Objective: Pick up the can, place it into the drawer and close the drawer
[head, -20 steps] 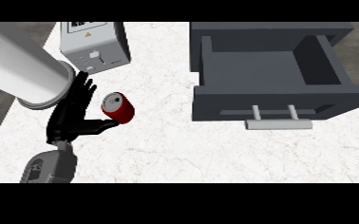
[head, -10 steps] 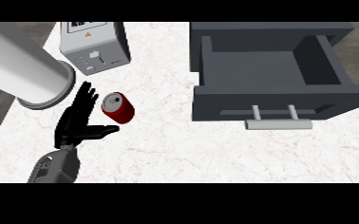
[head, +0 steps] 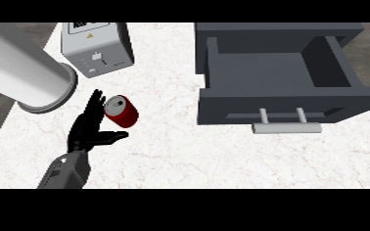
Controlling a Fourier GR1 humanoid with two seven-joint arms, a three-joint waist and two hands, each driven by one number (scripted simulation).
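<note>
Grey drawer (head: 274, 78) is shown open at 2 o'clock. Red can (head: 121, 111) is upright on the worktop (head: 180, 151) at 9 o'clock, ungrasped. Left hand (head: 88, 129) is spread beside it. Every step remains.

Standing upright on the desk (head: 180, 147): can (head: 121, 111), left of centre, just right of the left hand (head: 88, 127). Standing open at right, well apart from the can: drawer (head: 271, 80). Behind the can, a box-shaped appliance (head: 98, 49); at far left, a large cylinder (head: 33, 80).
</note>
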